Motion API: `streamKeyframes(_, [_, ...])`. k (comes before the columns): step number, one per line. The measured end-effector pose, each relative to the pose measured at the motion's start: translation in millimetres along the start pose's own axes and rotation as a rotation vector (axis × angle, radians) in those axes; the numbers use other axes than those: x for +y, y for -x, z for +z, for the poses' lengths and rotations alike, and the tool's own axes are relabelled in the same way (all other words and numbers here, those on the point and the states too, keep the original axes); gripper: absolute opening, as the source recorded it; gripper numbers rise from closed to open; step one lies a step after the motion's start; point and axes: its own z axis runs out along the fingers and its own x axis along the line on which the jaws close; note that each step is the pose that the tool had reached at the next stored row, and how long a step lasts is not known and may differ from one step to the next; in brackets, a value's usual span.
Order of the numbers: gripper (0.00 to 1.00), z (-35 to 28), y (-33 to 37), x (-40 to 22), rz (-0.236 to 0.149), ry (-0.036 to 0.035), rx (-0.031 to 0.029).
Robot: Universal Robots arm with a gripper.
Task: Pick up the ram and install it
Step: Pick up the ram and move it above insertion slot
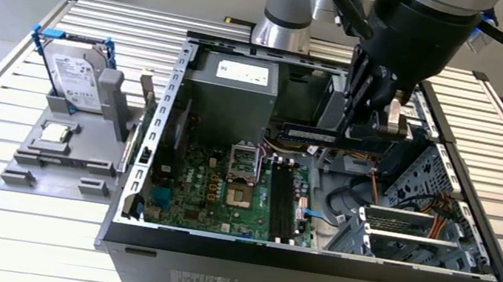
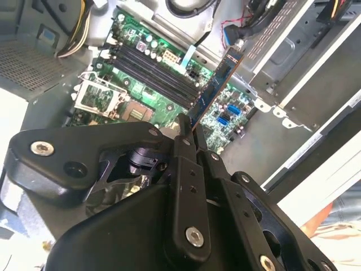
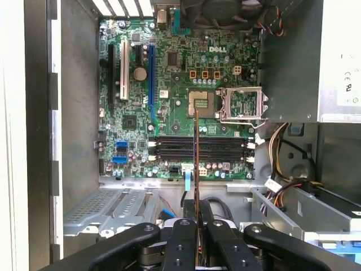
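My gripper (image 1: pixel 348 134) is shut on the ram (image 1: pixel 309 133), a long dark stick with a pale label, held level above the open computer case (image 1: pixel 313 266). The stick juts toward the exterior view's left, hanging over the motherboard. In the first wrist view the ram (image 2: pixel 217 84) (image 3: pixel 196 148) appears edge-on, running out from between my fingertips (image 2: pixel 189 135) (image 3: pixel 197 223). The black memory slots (image 1: pixel 283 198) (image 3: pixel 225 148) (image 2: pixel 152 70) lie on the green board below it, apart from the stick.
A grey fixture (image 1: pixel 60 157) on the slatted table holds a silver hard drive (image 1: pixel 76 81) upright and a small square processor chip (image 1: pixel 55 132). Inside the case are the power supply (image 1: pixel 235 86), the open processor socket (image 3: pixel 201 103), cables and a metal drive cage (image 1: pixel 421 204).
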Motion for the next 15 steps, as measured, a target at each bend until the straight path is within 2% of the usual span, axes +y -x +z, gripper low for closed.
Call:
streamKeyframes(5, [0.0,0.0,2.4,-0.2,0.0,0.0,0.0001])
streamKeyframes(15, [0.0,0.2,22.6,-0.2,0.001,0.0,0.0])
